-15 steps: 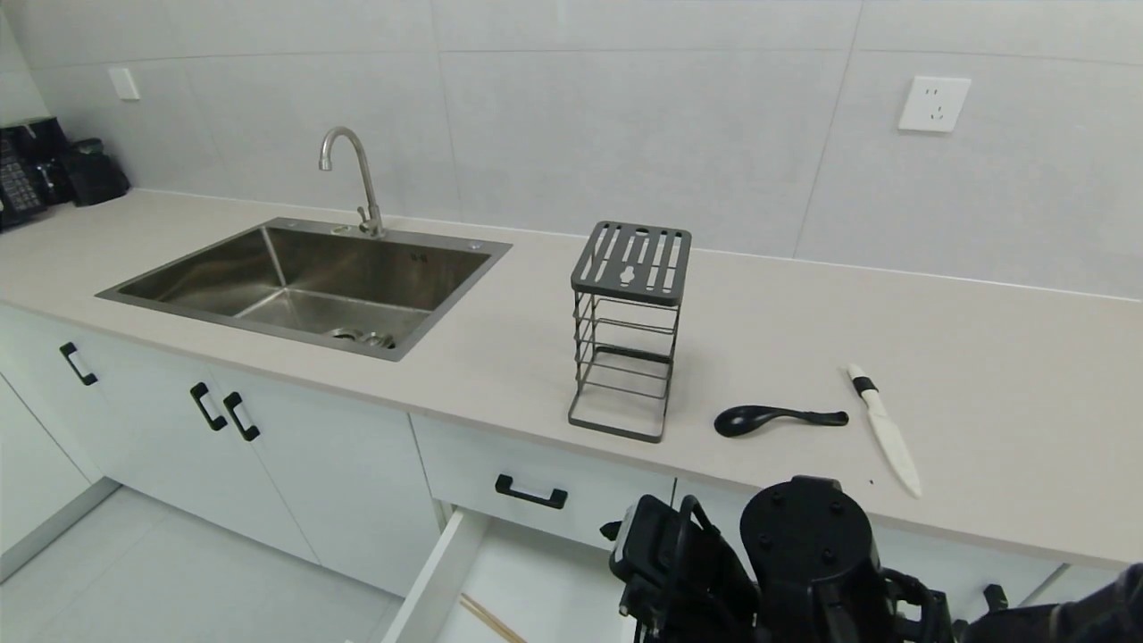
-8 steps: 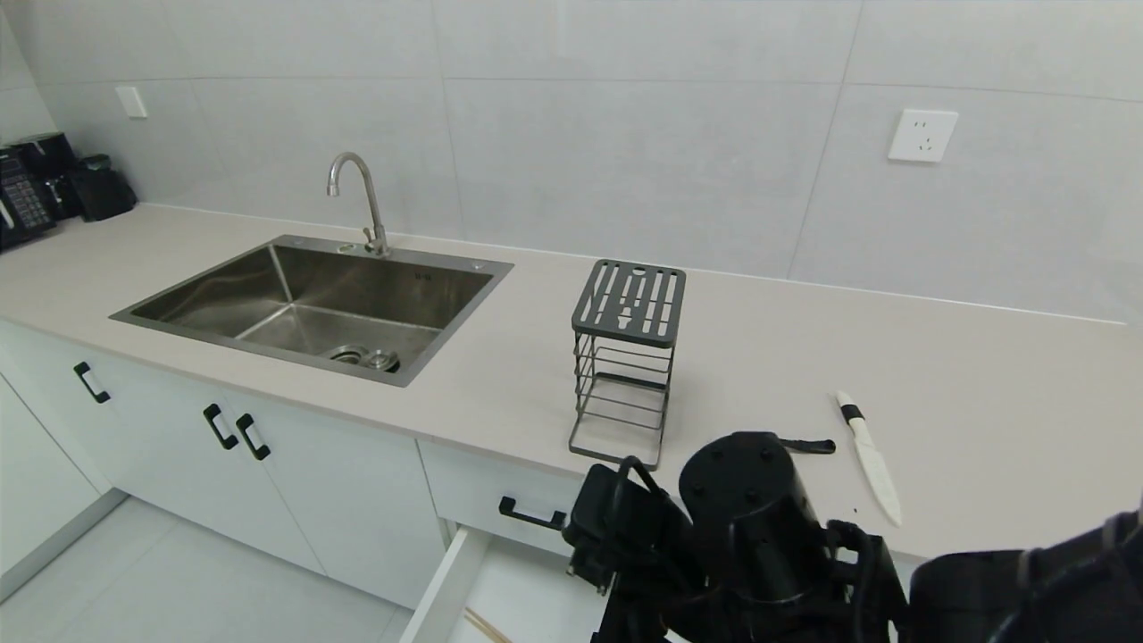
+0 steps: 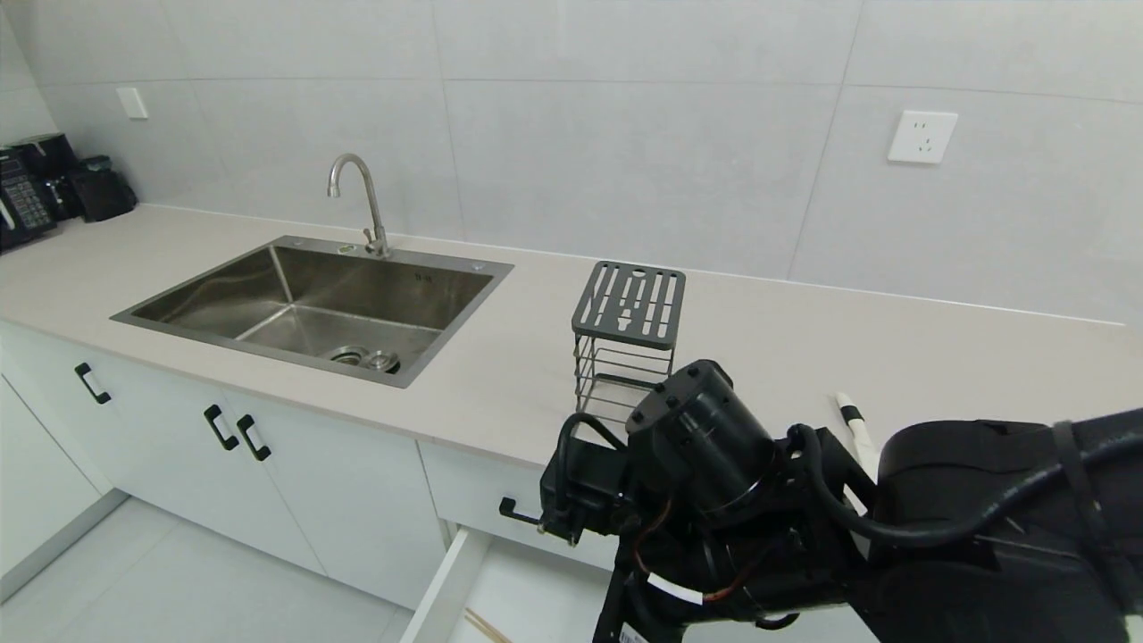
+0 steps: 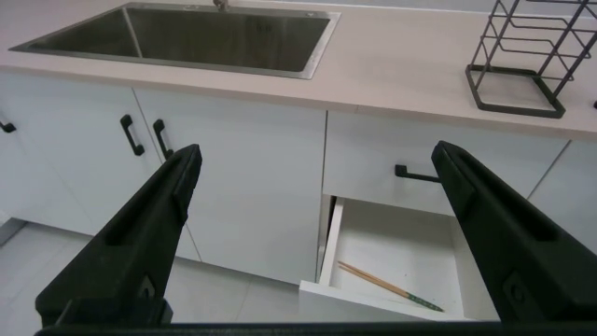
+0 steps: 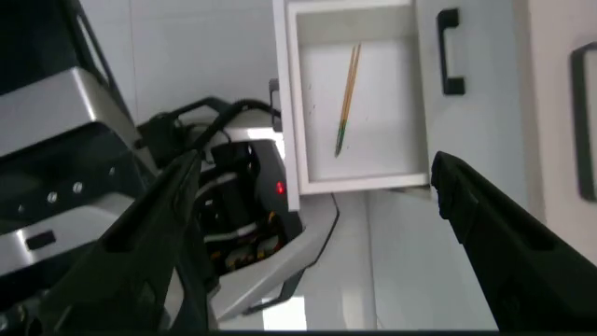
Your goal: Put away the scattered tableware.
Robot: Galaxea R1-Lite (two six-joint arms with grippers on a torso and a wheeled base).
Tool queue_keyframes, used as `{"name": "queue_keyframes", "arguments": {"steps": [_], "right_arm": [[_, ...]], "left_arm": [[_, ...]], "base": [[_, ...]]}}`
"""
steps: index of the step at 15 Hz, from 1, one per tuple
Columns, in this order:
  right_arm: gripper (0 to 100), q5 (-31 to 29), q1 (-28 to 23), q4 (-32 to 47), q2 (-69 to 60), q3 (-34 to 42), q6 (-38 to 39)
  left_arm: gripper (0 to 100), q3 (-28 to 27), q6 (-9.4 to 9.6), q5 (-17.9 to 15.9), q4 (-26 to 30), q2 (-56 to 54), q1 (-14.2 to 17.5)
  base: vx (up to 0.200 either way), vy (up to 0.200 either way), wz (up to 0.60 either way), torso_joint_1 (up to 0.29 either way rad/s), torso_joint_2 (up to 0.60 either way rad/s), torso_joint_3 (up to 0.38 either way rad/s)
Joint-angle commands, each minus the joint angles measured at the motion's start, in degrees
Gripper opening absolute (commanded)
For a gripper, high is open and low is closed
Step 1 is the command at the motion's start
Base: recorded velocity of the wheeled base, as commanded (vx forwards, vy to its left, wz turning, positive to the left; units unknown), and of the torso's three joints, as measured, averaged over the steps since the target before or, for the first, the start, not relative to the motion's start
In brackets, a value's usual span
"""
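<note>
We recorded chopsticks lying in the open drawer below the counter; knife right of the rack, its blade hidden behind an arm; left claw and right claw spread wide, empty.

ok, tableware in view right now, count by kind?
chopsticks: 2, in the open drawer
knife: 1, on the counter, partly hidden
Total: 3
</note>
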Motion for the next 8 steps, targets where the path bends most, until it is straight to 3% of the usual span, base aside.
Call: {"name": "queue_keyframes", "arguments": {"steps": [1,2,5,8], "right_arm": [[100,0.3,-2.1,-4.3,-0.3,3.2,0.0],[100,0.3,-3.5,-11.0,-2.5,9.5,0.6],[100,0.2,-5.4,-12.7,-11.2,21.8,4.7],[100,0.1,-10.3,-13.2,-18.1,26.8,4.0]], "left_arm": [[100,0.0,-0.01,0.0,0.0,0.1,0.0],[100,0.0,-0.01,0.0,0.0,0.1,0.0],[100,0.0,-0.01,0.0,0.0,0.1,0.0],[100,0.0,-0.01,0.0,0.0,0.1,0.0]], "base": [[0.000,0.000,0.00,0.000,0.00,0.000],[0.000,0.000,0.00,0.000,0.00,0.000],[0.000,0.000,0.00,0.000,0.00,0.000],[0.000,0.000,0.00,0.000,0.00,0.000]]}}
